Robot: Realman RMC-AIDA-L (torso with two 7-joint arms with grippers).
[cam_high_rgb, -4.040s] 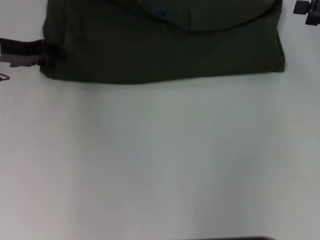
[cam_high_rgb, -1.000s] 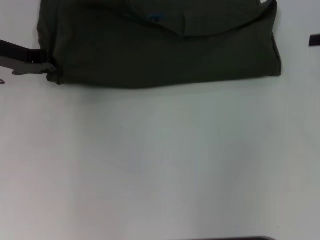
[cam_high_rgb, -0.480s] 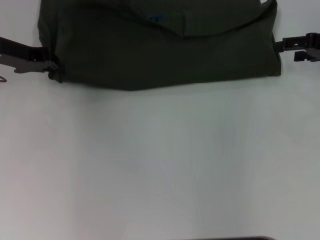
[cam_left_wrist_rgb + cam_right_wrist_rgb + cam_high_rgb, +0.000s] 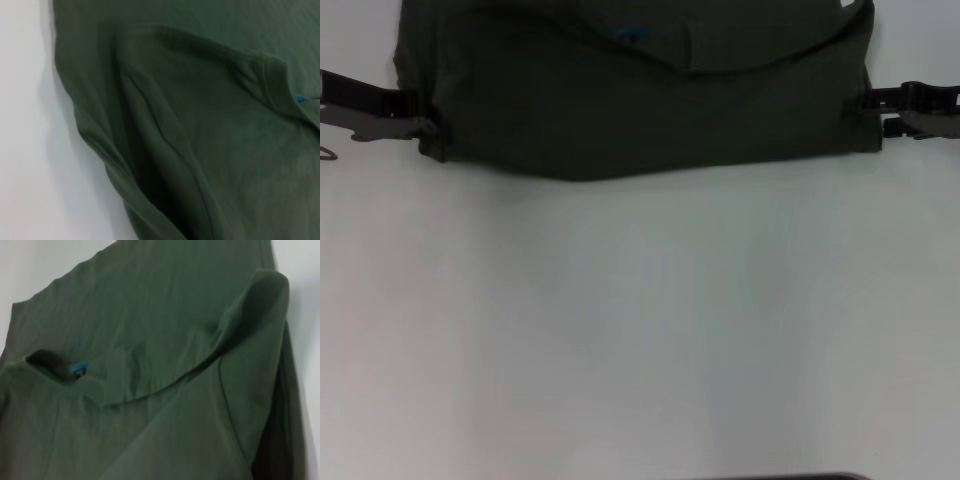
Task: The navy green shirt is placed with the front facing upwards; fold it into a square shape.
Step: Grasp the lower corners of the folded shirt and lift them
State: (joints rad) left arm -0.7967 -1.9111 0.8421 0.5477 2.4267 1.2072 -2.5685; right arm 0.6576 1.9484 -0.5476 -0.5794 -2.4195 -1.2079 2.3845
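Navy green shirt [image 4: 640, 100]: dark olive fabric, folded into wide band across far part of white table [image 4: 640, 330]; near edge bows slightly toward robot at middle. Curved collar seam and blue neck label [image 4: 632, 35] visible on top layer; lettering not visible. Wrist views: overlapping layers, soft creases. Left gripper [image 4: 420, 128] at shirt's left edge, right gripper [image 4: 870, 100] at right edge, both touching fabric; left nearly closed, gripping the fabric, right open, though how far cannot be determined, not gripping.
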